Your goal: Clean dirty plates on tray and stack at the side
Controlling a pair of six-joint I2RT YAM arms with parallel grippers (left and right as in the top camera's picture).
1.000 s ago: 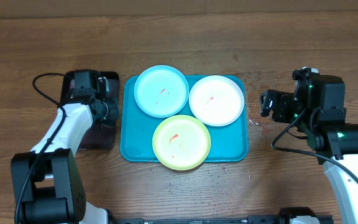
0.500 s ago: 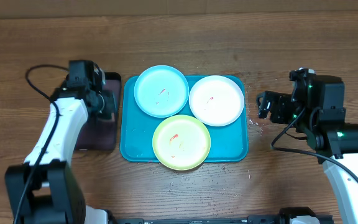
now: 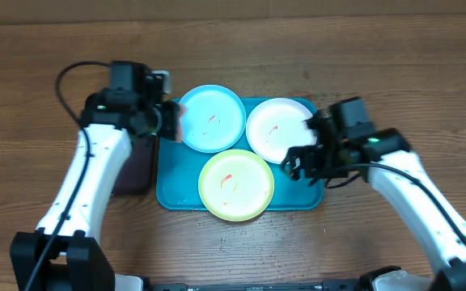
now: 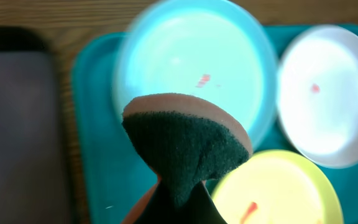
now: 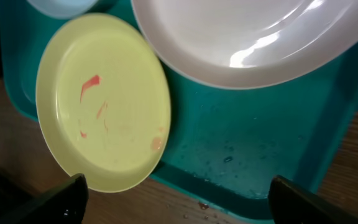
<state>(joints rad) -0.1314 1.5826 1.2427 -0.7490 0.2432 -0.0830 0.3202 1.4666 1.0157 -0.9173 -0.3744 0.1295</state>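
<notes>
The turquoise tray (image 3: 171,179) holds three plates: light cyan (image 3: 213,121) at the back left, white (image 3: 275,129) at the back right, yellow-green (image 3: 235,184) at the front. All three have small red smears. My left gripper (image 3: 167,121) is shut on a sponge (image 4: 185,140) with a dark green face, held over the cyan plate's (image 4: 191,56) left edge. My right gripper (image 3: 302,166) is open and empty over the tray's front right part (image 5: 260,149), between the yellow-green plate (image 5: 104,99) and the white plate (image 5: 253,37).
A smaller black tray (image 3: 136,166) lies left of the turquoise tray, partly under my left arm; it also shows in the left wrist view (image 4: 17,124). Water drops lie on the tray floor and on the wood near its right front corner (image 5: 202,205).
My left gripper has moved right from above the black tray to the cyan plate's left edge. My right arm has swung left and forward from off the tray to over its front right part.
</notes>
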